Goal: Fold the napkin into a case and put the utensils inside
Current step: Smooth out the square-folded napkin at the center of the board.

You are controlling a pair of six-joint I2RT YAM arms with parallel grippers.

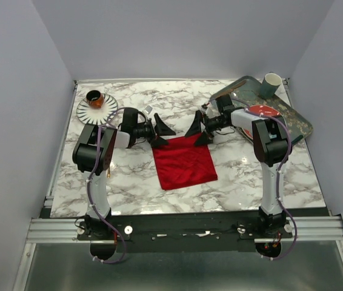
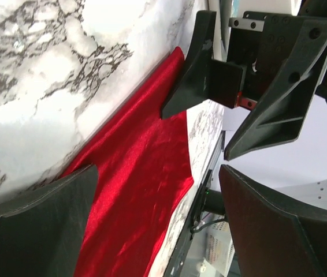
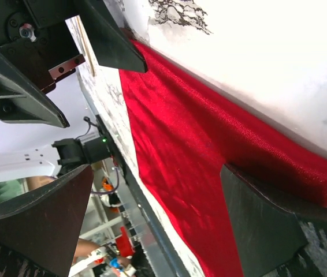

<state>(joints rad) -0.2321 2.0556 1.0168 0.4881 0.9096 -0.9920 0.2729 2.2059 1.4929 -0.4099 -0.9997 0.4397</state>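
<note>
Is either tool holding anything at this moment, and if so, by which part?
Nothing is held. The left tool and right tool both stand open at the far corners of the red napkin, which lies flat and unclamped.

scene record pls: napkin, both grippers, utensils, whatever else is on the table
napkin: red, flat mid-table, roughly square, not yet a narrow case
left gripper: open, at the napkin's far left corner, nothing gripped
right gripper: open, at the napkin's far right corner, nothing gripped
far left: striped plate with a dark cup on it
far right: tray holding a red plate and a pale green cup
utensils: cannot make out
</note>
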